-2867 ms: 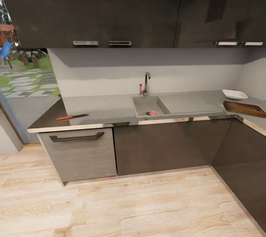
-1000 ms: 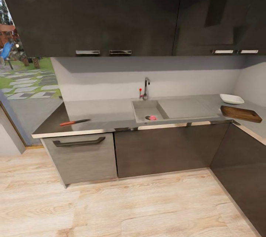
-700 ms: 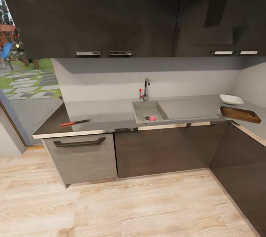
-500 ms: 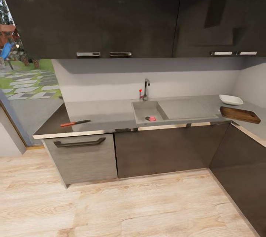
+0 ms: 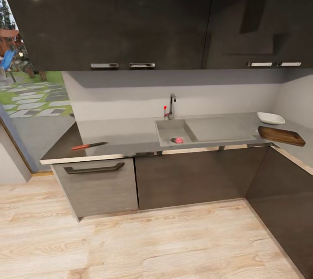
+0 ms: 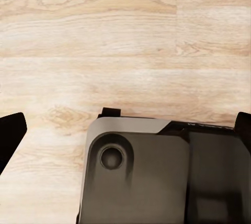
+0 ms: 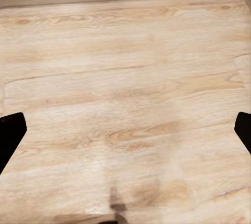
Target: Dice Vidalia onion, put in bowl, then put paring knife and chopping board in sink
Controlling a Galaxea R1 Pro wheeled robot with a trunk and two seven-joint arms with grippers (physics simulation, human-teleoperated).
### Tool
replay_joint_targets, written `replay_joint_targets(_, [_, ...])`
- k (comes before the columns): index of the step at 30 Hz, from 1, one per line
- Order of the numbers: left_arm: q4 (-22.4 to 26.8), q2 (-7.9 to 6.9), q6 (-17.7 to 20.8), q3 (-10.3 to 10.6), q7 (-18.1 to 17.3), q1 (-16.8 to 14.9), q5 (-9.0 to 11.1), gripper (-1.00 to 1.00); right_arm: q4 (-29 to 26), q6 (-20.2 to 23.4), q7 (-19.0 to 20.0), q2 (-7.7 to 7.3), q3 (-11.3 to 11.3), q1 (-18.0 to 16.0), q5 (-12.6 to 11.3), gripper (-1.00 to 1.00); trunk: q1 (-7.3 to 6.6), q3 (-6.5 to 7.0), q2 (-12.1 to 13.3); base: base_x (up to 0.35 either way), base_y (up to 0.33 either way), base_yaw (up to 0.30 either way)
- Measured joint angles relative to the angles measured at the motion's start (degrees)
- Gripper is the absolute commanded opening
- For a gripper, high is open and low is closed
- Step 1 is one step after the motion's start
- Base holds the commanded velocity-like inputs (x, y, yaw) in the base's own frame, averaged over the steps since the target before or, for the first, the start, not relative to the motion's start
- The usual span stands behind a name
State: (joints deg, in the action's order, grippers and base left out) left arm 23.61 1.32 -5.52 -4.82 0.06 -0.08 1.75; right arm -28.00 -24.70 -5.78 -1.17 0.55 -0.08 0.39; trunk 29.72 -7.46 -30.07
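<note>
Robot is standing back from the counter point(image 5: 126, 129), facing the sink point(image 5: 171, 127).

Onion point(image 5: 178, 140) is lying in the basin near its front wall, beside the dark drain; pink, small. Tap point(image 5: 172, 105) with red knob is standing behind the basin.

Knife point(image 5: 88, 145) is lying flat on the counter well to the left of the sink, red handle pointing left, dark blade pointing toward the sink.

Board point(image 5: 281, 135) is resting on the right-hand run of the counter at the corner, near the front edge. Bowl point(image 5: 271, 118) is sitting just behind it, close, though I cannot tell from here whether they are touching.

Dark wall cabinets point(image 5: 130, 14) are hanging above; pale wood floor point(image 5: 130, 240) is running below.

Left gripper point(image 6: 125, 130): both dark fingertips point(image 6: 10, 132) are showing at opposite edges of its wrist view, spread wide, nothing between them, over the floor and part of the robot's dark base point(image 6: 157, 177).

Right gripper point(image 7: 125, 130): fingertips point(image 7: 10, 130) likewise spread wide, holding nothing, pointing down at bare floor.
</note>
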Motion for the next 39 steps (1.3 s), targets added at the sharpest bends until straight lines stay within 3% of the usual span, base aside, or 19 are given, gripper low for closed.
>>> replay_joint_targets(18, [0.0,0.00,0.0,0.0,0.0,0.0,0.0,1.00,0.0,0.0,0.0,0.04,0.0,0.0,0.0,1.00,-3.96,3.25,7.2,0.000,0.000,0.000])
replay_joint_targets(39, [0.0,-0.03,0.0,0.0,0.0,0.0,0.0,1.00,0.0,0.0,0.0,0.02,0.0,0.0,0.0,1.00,-3.97,3.26,7.3,0.000,0.000,-0.006])
